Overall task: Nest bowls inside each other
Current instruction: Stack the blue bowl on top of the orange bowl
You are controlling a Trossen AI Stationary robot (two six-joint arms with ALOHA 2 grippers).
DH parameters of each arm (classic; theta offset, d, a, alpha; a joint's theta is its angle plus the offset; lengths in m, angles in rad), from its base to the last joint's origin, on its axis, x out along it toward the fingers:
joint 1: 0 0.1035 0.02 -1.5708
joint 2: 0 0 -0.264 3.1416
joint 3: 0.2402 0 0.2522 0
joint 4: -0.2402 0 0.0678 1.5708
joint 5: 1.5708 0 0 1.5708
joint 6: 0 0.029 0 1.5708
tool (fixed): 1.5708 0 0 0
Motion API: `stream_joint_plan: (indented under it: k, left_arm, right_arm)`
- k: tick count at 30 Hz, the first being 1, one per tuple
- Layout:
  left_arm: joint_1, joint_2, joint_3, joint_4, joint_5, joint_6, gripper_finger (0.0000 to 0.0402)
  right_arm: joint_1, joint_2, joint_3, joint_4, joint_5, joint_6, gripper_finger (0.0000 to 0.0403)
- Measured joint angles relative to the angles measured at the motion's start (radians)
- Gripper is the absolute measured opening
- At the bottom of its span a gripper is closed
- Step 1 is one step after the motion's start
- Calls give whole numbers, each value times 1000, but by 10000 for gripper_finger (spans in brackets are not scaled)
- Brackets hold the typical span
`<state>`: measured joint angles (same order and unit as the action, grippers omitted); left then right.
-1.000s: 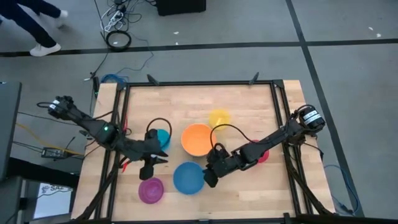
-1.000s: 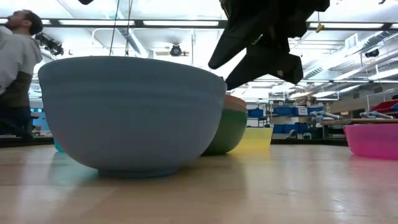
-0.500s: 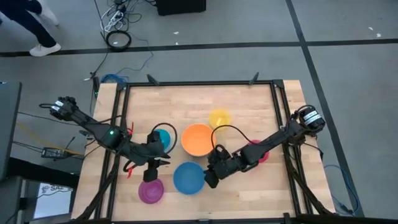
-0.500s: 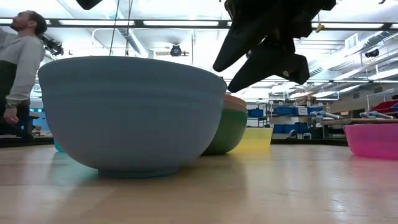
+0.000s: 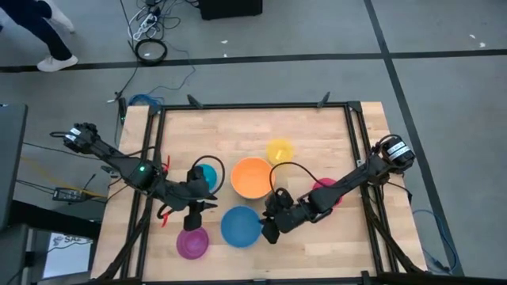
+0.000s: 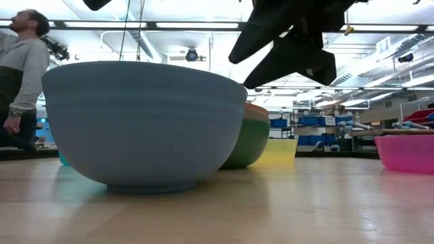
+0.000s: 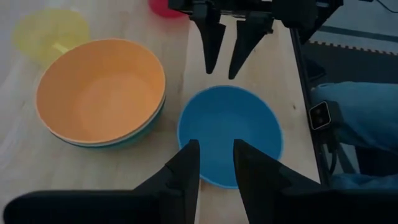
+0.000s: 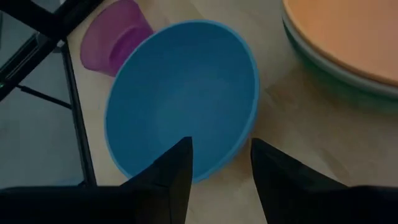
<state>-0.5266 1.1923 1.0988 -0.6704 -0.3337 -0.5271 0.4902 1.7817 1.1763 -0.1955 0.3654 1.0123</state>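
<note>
Standing here, I see the left hand (image 5: pixel 191 215) hanging spread and empty just above the small round magenta plastic bowl (image 5: pixel 192 242), the teal plastic bowl (image 5: pixel 207 175) just behind it. The round blue plastic bowl (image 5: pixel 240 226) sits on the wooden tabletop (image 5: pixel 238 131) between both hands. The right hand (image 5: pixel 268 230), fingers parted, holding nothing, hovers over its near rim, the big orange plastic bowl (image 5: pixel 252 177) just beyond. Apparently a pickup is starting; next, lower and pinch that rim.
</note>
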Motion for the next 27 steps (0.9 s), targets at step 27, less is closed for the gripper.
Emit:
stream_joint_plan:
  k: [27]
  left_arm:
    - [-6, 0, 0, 9, -38, 18, 105]
  right_arm:
    - [-15, 164, 0, 125, 28, -21, 118]
